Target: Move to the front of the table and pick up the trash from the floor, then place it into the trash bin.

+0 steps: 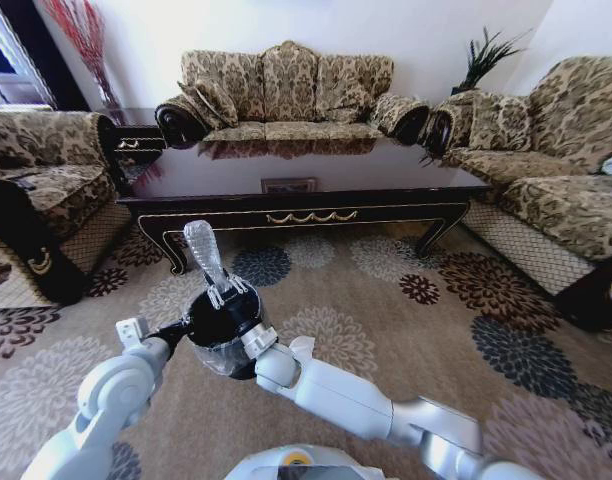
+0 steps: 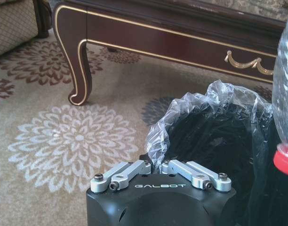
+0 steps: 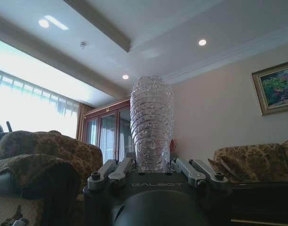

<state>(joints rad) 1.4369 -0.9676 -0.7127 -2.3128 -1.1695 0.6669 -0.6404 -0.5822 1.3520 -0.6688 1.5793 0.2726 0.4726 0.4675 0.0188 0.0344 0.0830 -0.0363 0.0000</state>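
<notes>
My right gripper (image 1: pixel 232 292) is opening on the trash, a slim clear ribbed tube (image 1: pixel 204 250). It stands upright over the trash bin (image 1: pixel 222 338), its red end (image 2: pixel 285 160) down at the bin's mouth. In the right wrist view the tube (image 3: pixel 151 125) rises from between the right gripper's (image 3: pixel 151 165) fingers. My left gripper (image 1: pixel 184 327) is shut on the near rim of the black bin, pinching the liner bag (image 2: pixel 191 106) in the left wrist view. The bin is over the patterned floor (image 1: pixel 386 300), in front of the long dark table (image 1: pixel 306 205).
Patterned sofas (image 1: pixel 286 85) surround the table on the left, back and right. The table's curved leg (image 2: pixel 80 70) stands close beyond the bin. A small dark corner table (image 1: pixel 136 130) holds a vase at back left. Open carpet stretches to the right.
</notes>
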